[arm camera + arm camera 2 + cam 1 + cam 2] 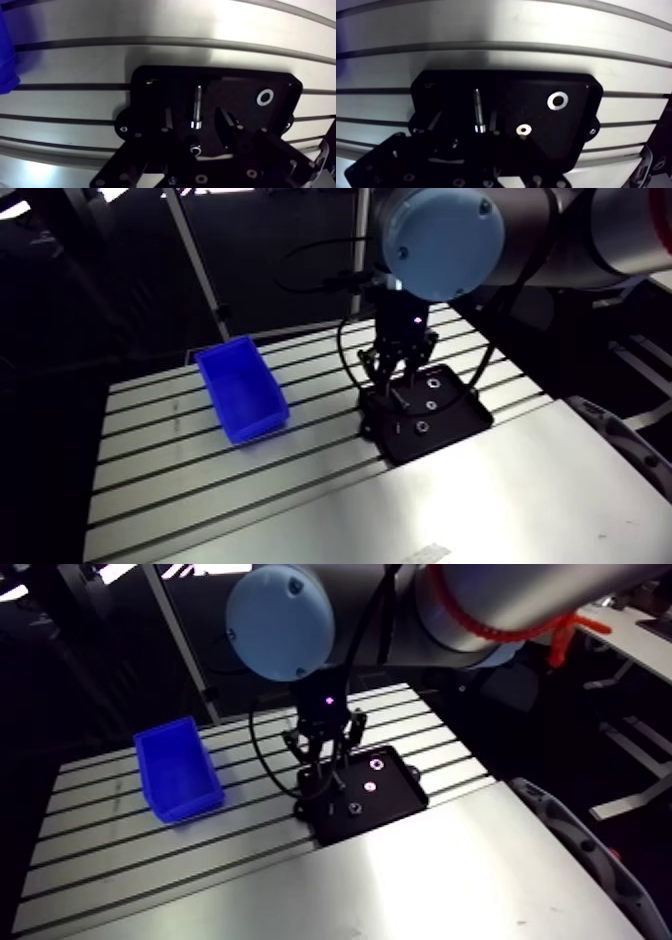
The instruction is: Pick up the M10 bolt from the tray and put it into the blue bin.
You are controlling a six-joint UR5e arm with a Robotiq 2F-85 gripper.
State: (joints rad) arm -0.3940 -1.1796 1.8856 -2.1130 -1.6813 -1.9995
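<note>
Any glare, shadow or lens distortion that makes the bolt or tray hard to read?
Arm view: strong glare off the table nearest the camera; the black tray reads as a dark patch. Wrist view: table slots bow with the wide-angle lens; the bolt catches a highlight, but the dark fingers blend into the tray.

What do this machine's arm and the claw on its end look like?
The arm is a thick silver-grey tube with a round light-blue joint cap. Its gripper is black and two-fingered, with a small purple light glowing on its body.
</note>
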